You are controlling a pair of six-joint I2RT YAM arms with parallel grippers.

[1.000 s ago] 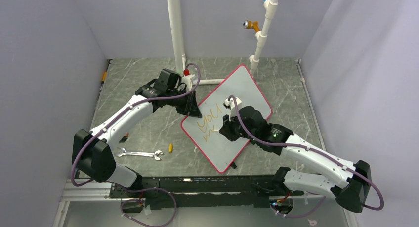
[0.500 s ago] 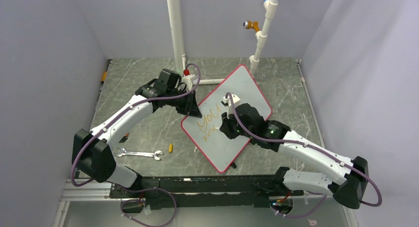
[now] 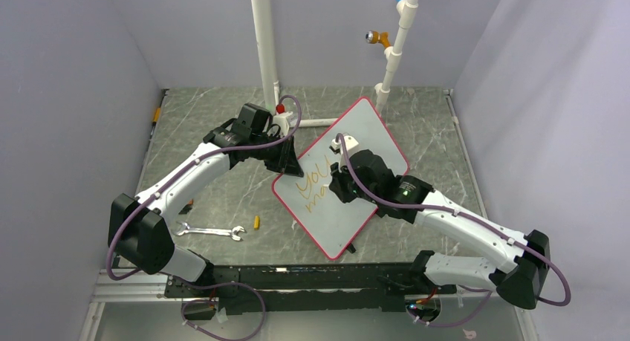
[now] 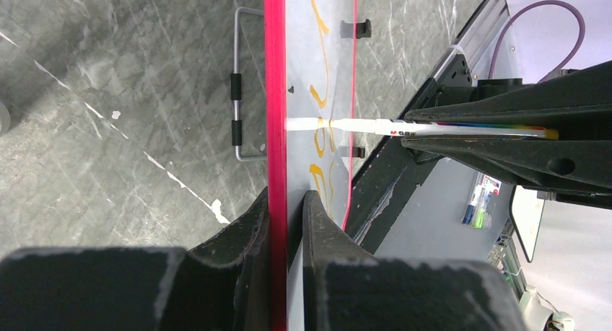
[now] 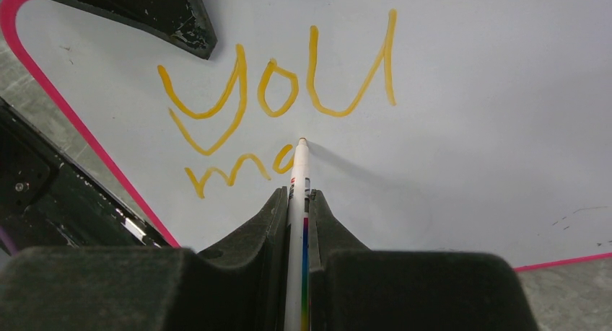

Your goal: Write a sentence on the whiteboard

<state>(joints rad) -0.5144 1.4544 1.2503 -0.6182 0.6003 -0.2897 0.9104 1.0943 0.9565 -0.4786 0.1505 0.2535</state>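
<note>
The whiteboard [image 3: 364, 137], pale with a thin red rim, lies slanted on the table. My left gripper [image 3: 288, 163] is shut on its left edge; in the left wrist view the red rim [image 4: 275, 93] runs between the closed fingers [image 4: 254, 223]. My right gripper [image 3: 340, 183] is shut on a white marker [image 5: 297, 179] with a rainbow stripe, its tip touching the board. The sentence [image 5: 281, 93] is orange-yellow: "you" above, "ma" below at the marker's tip. It also shows in the top view [image 3: 313, 186] and edge-on in the left wrist view [image 4: 322, 93].
A wrench [image 3: 210, 231] and a small yellow marker cap [image 3: 256, 222] lie on the dark stone table left of the board. Two white pipes [image 3: 264, 44] stand at the back. A metal stand [image 4: 237, 122] shows under the board.
My right gripper has moved a little up and left across the board with the marker, and the second line has grown. The left arm has not moved.
</note>
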